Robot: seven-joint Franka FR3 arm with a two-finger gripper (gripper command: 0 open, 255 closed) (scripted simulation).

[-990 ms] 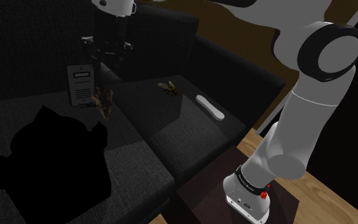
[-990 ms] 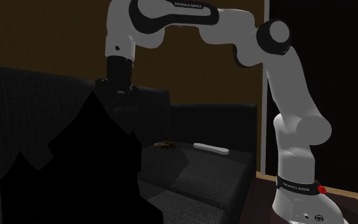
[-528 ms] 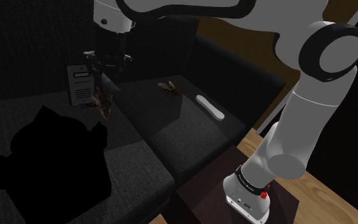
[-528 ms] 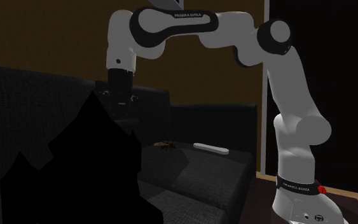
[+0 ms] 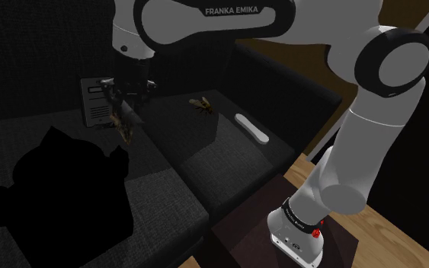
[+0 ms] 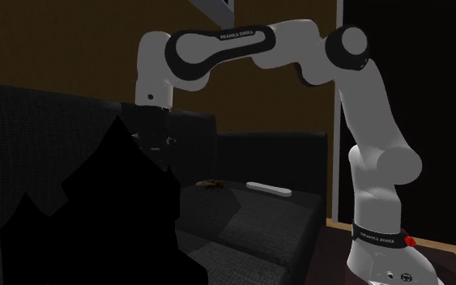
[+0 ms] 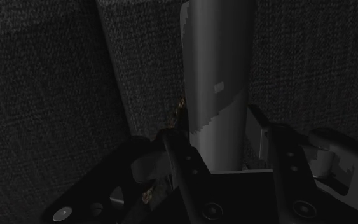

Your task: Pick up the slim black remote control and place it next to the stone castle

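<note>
Dark grey and slim, the long remote control [image 7: 217,76] is clasped between the fingers of the all-black two-finger gripper [image 5: 127,105], its free end pointing down at the dark fabric sofa [image 5: 228,156]. It hangs over the seat, just beyond and right of the jagged all-black castle shape [image 5: 60,183], probably ready for setting down beside it.

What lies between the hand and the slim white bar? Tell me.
A small brown insect-like figure, on the sofa cushion between hand and white bar, in the shoulder view.
</note>
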